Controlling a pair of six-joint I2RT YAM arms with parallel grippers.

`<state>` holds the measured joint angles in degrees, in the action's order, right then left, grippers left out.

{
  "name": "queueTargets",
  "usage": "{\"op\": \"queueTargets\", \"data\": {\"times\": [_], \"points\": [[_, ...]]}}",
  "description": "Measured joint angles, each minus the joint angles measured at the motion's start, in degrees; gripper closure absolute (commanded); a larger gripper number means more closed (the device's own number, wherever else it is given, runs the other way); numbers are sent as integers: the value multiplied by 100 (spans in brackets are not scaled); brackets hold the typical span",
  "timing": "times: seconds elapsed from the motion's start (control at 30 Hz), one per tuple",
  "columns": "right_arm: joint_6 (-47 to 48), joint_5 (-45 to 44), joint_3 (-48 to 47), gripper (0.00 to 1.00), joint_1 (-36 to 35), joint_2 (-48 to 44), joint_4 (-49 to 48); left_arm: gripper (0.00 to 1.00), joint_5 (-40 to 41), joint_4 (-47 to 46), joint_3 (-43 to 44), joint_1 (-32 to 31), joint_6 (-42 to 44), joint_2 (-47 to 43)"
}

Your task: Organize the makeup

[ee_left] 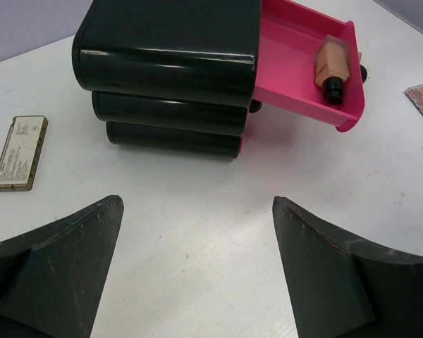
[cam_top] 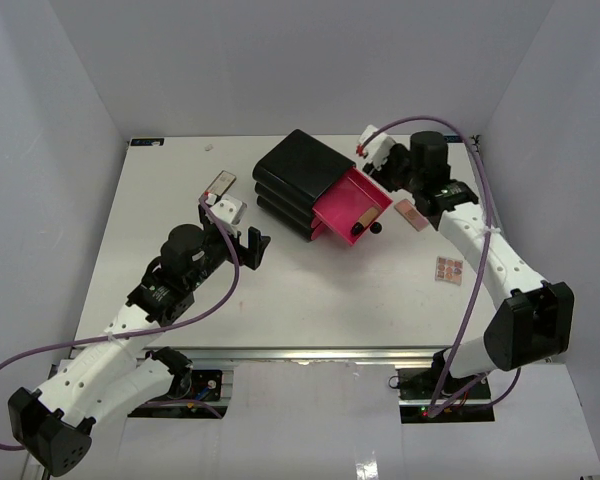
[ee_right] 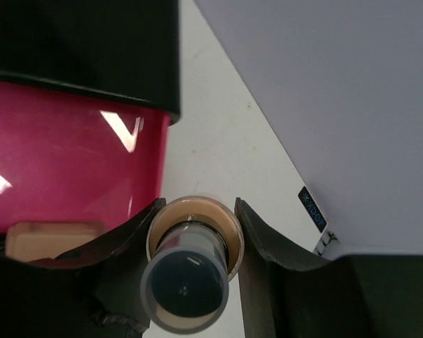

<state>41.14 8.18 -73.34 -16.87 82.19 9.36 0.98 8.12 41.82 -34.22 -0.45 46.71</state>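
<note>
Foundation bottle [ee_right: 190, 264], a beige cylinder with a glossy dark round cap, sits clamped between the curved black fingers of the right gripper [ee_right: 194, 236]. That arm reaches far forward toward the back of the matte white table [cam_top: 160, 190], beside the open glossy pink drawer [cam_top: 345, 205] of the rounded black organizer box [cam_top: 295, 175], where a second beige bottle [ee_left: 333, 67] lies flat. The left gripper [ee_left: 197, 267] is spread wide and empty, pointing at the box, with the slim tan case [ee_left: 20, 153] lying flat at the left of its wrist view; a pink palette [cam_top: 410, 212] and a second palette [cam_top: 448, 268] lie near the right arm.
</note>
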Motion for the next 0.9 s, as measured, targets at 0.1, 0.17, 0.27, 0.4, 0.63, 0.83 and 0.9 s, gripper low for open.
{"op": "queueTargets", "data": {"times": [0.1,0.17,0.27,0.4,0.63,0.83,0.9], "points": [[657,-509,0,85,-746,3,419,2,-5,0,0,0,0,-12],[1044,-877,0,85,-1124,47,633,2,-11,1,0,0,0,-12],[1539,-1330,0,83,-1485,158,798,2,-12,0,0,0,0,-12],[2049,-1901,4,82,-1686,374,858,2,-108,0,0,0,0,-12],[2700,-2598,132,78,-1919,819,671,2,-186,1,0,0,0,-46],[2998,-2914,201,67,-2039,1139,521,2,-206,1,0,0,0,-71],[3067,-2981,201,61,-2060,1200,466,2,-214,2,0,0,0,-74]]}}
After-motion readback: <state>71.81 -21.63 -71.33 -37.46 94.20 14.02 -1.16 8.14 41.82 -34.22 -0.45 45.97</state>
